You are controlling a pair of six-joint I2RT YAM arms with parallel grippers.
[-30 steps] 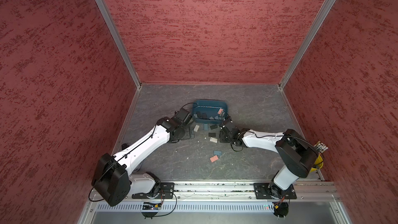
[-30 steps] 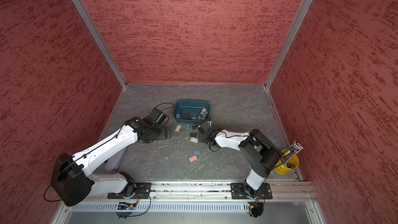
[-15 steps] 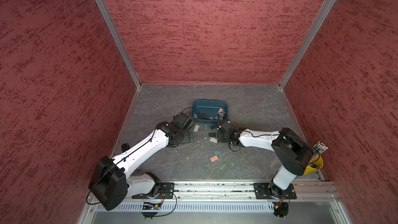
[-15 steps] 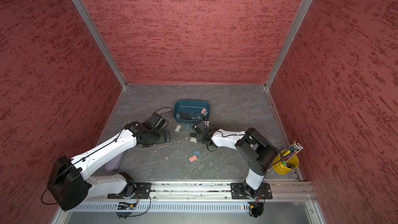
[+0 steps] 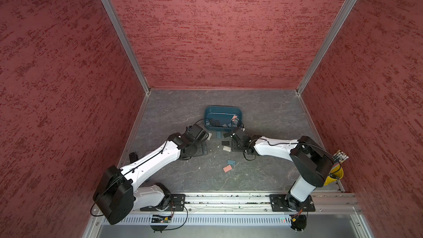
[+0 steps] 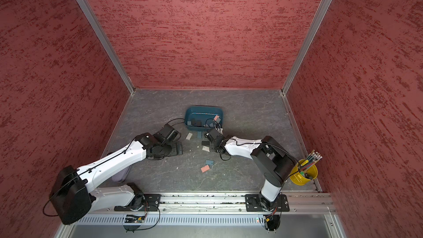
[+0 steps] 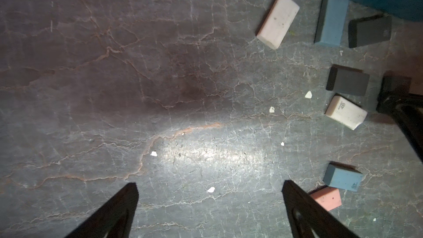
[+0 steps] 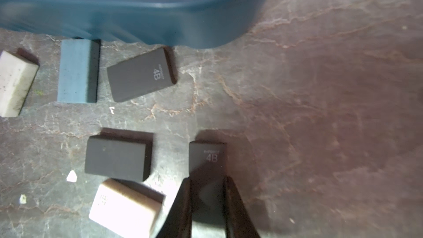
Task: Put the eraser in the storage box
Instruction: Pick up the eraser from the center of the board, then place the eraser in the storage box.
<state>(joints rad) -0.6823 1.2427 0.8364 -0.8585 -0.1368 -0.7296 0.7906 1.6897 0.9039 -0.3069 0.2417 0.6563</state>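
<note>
The storage box (image 5: 223,111) is a dark teal tub at the middle of the floor, seen in both top views (image 6: 203,111), with several erasers inside. In the right wrist view its near wall (image 8: 137,19) fills the upper edge. My right gripper (image 8: 207,180) is shut on a dark grey eraser (image 8: 207,156) marked 4B, a short way in front of the box. Whether that eraser is off the floor I cannot tell. My left gripper (image 7: 209,186) stands open over bare floor, left of the box, holding nothing.
Loose erasers lie before the box: a white one (image 7: 277,20), a blue one (image 7: 332,20), two dark ones (image 7: 369,32) (image 7: 348,83), a white 4B one (image 7: 345,112), then a blue (image 5: 231,162) and a pink one (image 5: 227,168) nearer the rail. A yellow pencil cup (image 6: 304,172) stands near right.
My right gripper has closed on the dark grey eraser. The left arm has drawn back from the box toward the near side, still open.
</note>
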